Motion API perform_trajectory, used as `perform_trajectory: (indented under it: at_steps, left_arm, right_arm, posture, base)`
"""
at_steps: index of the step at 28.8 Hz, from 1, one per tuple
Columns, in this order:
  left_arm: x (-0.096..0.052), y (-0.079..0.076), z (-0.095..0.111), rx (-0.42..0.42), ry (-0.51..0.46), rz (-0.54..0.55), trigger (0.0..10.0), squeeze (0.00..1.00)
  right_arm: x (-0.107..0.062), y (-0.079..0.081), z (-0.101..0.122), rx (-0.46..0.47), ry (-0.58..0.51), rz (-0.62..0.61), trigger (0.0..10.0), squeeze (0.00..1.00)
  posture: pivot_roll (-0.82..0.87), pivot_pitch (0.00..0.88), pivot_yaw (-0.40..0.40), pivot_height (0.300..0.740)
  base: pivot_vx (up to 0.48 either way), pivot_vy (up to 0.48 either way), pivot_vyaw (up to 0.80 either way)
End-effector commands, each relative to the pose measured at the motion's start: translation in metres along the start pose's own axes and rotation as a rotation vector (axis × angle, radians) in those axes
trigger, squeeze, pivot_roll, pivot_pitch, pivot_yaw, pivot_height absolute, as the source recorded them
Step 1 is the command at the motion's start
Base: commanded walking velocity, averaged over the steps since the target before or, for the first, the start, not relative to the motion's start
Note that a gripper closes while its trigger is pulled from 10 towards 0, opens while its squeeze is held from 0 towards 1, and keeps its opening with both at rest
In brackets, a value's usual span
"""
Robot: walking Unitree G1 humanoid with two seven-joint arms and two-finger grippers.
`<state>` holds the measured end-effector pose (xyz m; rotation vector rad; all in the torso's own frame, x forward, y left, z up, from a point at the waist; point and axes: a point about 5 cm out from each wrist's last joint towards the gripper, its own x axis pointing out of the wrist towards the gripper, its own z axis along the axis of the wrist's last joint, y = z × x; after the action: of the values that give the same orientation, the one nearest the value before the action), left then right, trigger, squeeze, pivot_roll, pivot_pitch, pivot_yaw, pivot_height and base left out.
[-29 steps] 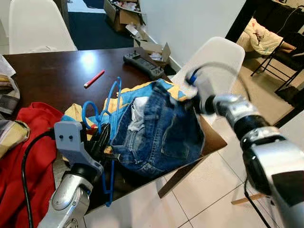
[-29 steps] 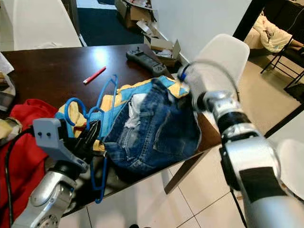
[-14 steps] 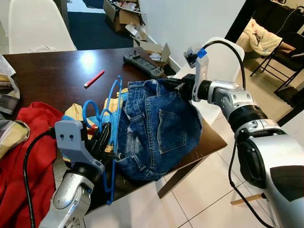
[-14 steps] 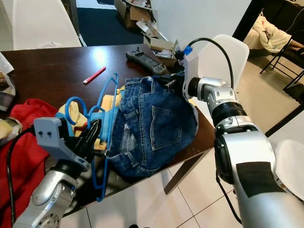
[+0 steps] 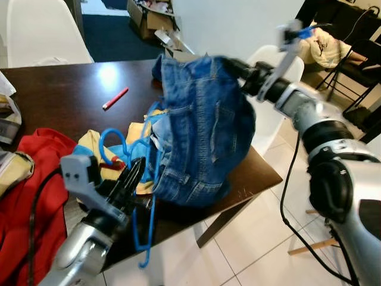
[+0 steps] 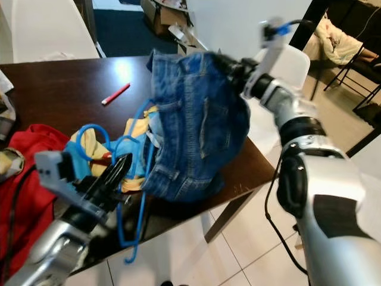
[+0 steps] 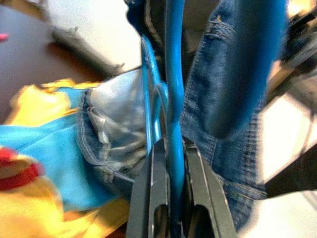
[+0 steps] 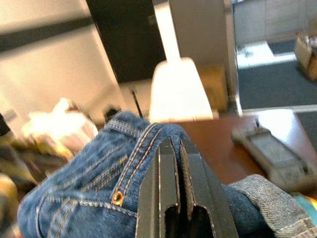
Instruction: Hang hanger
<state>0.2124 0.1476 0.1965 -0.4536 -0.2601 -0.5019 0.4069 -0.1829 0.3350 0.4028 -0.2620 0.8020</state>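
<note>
While left gripper [image 7: 171, 163] pinched blue hanger [image 5: 147, 196], right gripper [image 8: 176, 163], clamped on jeans [image 5: 202, 131], had raised them; right fingertips visible against denim

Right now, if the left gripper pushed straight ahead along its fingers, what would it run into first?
The left gripper, shut on the blue hanger, points along the hanger's bar. Just beyond lie the denim shorts that the right gripper holds up; it would probably meet those first, though depth is unclear.

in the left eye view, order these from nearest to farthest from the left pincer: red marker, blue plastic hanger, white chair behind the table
1. Blue plastic hanger, clamped in the left pincer at the table's near edge.
2. Red marker, mid-table beyond the clothes.
3. White chair, behind the table's far side.
</note>
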Motion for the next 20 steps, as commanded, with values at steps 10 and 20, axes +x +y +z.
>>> perform_trajectory:
  at_steps: [10, 20]
  left_arm:
    - [-0.012, -0.032, 0.008, -0.101, 0.032, -0.306, 10.0, 0.00]
    - [-0.010, -0.024, 0.014, -0.073, 0.018, -0.267, 10.0, 0.00]
  right_arm:
    - [-0.002, 0.009, 0.026, 0.084, -0.123, 0.151, 0.0, 0.00]
    - [-0.004, 0.025, 0.000, 0.087, 0.068, 0.470, 0.0, 0.00]
  posture:
    - [0.14, 0.105, -0.229, 0.740]
    - [0.14, 0.109, -0.227, 0.740]
  base:
    - [0.000, 0.000, 0.00]
    - [0.000, 0.000, 0.00]
